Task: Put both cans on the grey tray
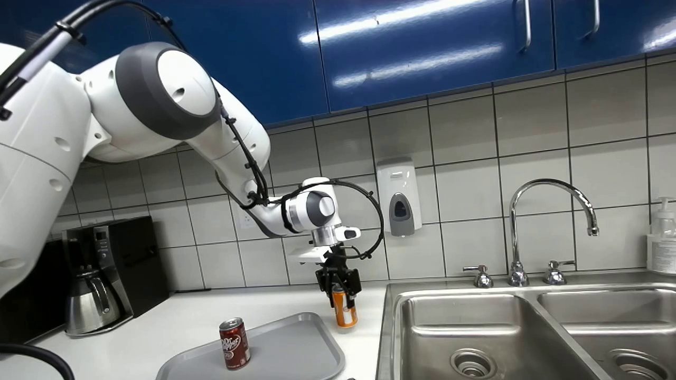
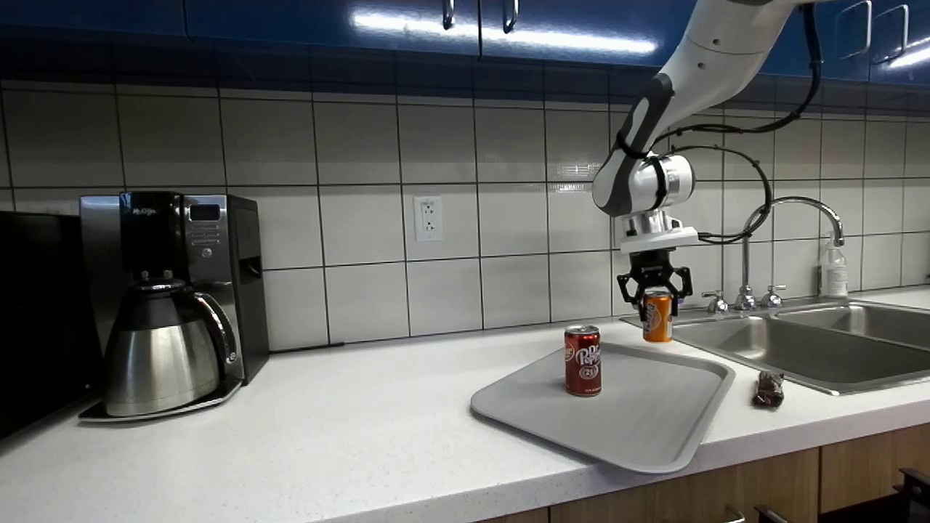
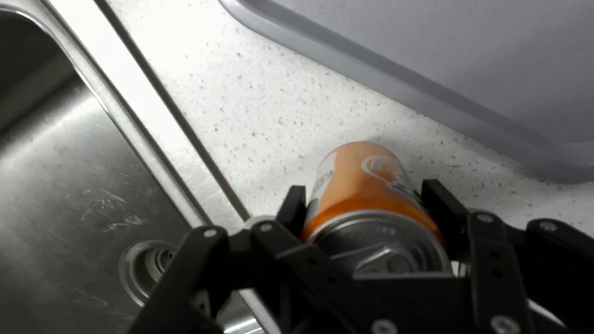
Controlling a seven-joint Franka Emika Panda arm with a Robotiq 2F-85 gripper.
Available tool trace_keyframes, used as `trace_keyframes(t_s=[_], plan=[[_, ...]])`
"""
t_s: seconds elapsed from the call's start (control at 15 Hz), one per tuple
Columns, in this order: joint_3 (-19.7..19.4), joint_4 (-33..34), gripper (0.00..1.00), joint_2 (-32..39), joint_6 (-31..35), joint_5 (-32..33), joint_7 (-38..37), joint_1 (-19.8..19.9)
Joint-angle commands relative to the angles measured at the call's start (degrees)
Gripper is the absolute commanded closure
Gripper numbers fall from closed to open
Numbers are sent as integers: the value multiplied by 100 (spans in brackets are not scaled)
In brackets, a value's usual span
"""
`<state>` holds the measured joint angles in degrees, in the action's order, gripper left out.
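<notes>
The red can [image 1: 234,345] stands upright on the grey tray [image 1: 296,345]; both also show in an exterior view, the can [image 2: 583,367] and the tray [image 2: 654,414]. The orange can [image 2: 657,327] is upright beside the tray's far edge, between tray and sink. My gripper [image 2: 660,312] points down with its fingers closed against the sides of the orange can [image 3: 364,171], near its top. I cannot tell whether the can's base touches the counter. In the wrist view the tray's rim [image 3: 394,88] runs close by; the red can is out of view there.
The steel double sink [image 1: 391,338] lies right beside the orange can, with a faucet [image 1: 520,232] behind it. A small dark wrapped item [image 2: 769,390] lies between tray and sink. A coffee maker [image 2: 247,290] with its pot [image 2: 163,356] stands away from the tray. A tiled wall backs the counter.
</notes>
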<state>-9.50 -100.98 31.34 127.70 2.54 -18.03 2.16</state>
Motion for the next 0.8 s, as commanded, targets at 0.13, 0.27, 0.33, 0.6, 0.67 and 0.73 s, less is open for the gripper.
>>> trace_keyframes(t_s=[0.13, 0.27, 0.33, 0.6, 0.67, 0.73], plan=[[157, -439, 59, -558, 74, -75, 154, 13], [204, -569, 59, -689, 111, -65, 195, -8], [243, -641, 59, -755, 127, -78, 246, -7], [339, -913, 59, -997, 180, -61, 357, -60], [362, -978, 59, -1048, 197, -55, 378, -72], [390, -1042, 59, -1101, 211, -52, 404, -81]])
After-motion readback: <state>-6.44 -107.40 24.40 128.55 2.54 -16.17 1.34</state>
